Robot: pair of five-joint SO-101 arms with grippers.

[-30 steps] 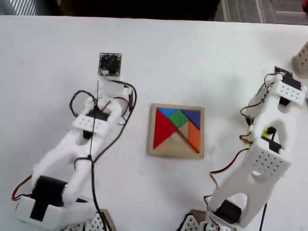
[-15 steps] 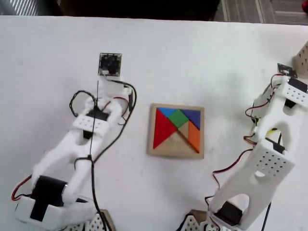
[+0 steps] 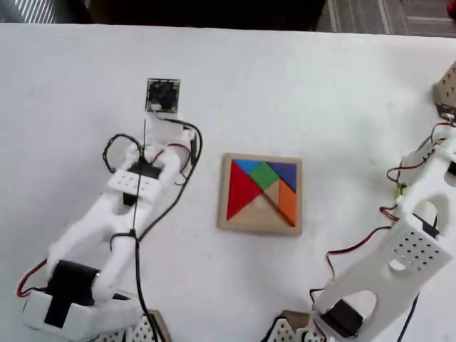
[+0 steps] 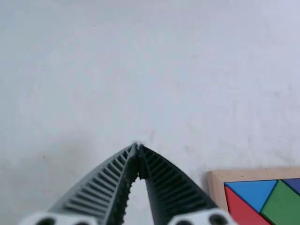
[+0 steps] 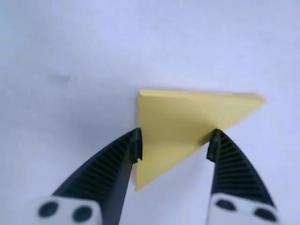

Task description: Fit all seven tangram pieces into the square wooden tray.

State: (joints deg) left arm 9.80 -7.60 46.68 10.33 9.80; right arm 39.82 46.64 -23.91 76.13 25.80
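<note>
The square wooden tray (image 3: 261, 228) lies mid-table holding red (image 3: 242, 191), blue, green (image 3: 265, 174), dark blue and orange (image 3: 287, 201) pieces, with a bare triangular patch along its near edge. Its corner (image 4: 216, 180) also appears in the left wrist view. A yellow triangle (image 5: 183, 122) is held over the white table. My right gripper (image 5: 174, 140) is closed on it, one finger on each side of the triangle's near part. My left gripper (image 4: 137, 149) is shut and holds nothing, with its tips just over the table to the left of the tray. The left arm (image 3: 135, 185) stretches from the near left corner.
The right arm (image 3: 413, 242) leans out to the table's right edge. A tan perforated object (image 3: 446, 85) stands at that edge, close to the arm's wrist. Bare white tabletop lies behind the tray and between the tray and each arm.
The right arm has swung steadily to the right, away from the tray, until its wrist reached the table's right edge. The left arm and the tray have stayed put.
</note>
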